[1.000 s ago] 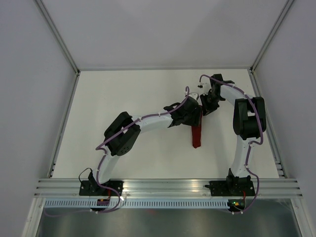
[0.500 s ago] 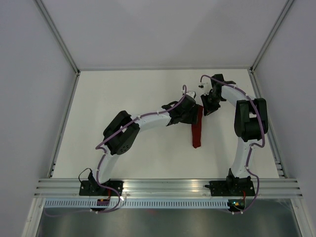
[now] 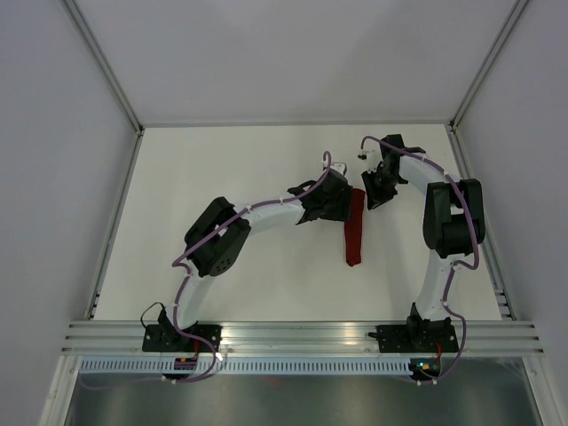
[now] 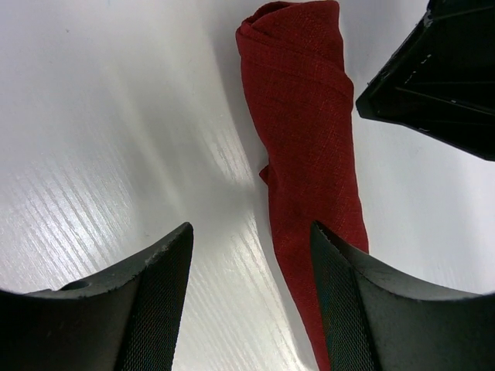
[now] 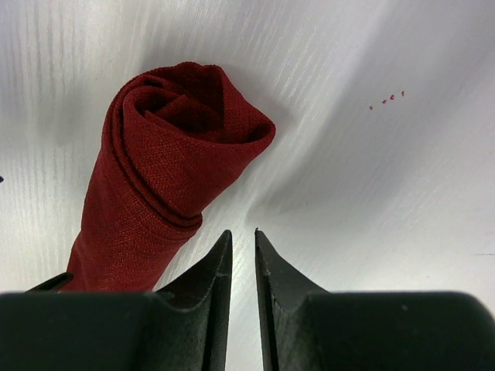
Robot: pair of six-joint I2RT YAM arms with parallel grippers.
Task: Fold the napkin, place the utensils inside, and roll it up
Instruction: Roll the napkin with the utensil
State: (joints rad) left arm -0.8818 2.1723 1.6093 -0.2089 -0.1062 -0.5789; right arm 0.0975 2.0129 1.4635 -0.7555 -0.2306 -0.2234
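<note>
— First entry: your hands?
— My left gripper [image 4: 251,232]: jaws wide, empty, low over the table [image 3: 222,160], just beside the napkin [image 4: 309,139]. My right gripper [image 5: 242,232]: jaws almost together with a thin slit between, nothing in it, near the roll's far end. The napkin: one tight maroon roll lying flat between the two, touched by neither as far as I can see.
— Step in hand?
— Rolling looks finished, I judge; what is left is backing off. To do it well, I lift each hand straight up and clear of the cloth. I mind the small flap [image 4: 264,171] on the roll's left side, which could catch a finger and unwind.
— Not accounted for?
— No utensils visible; wrapped inside or absent, I cannot tell. Roll's near end: cut off in both wrist views. Underside seam: hidden.
</note>
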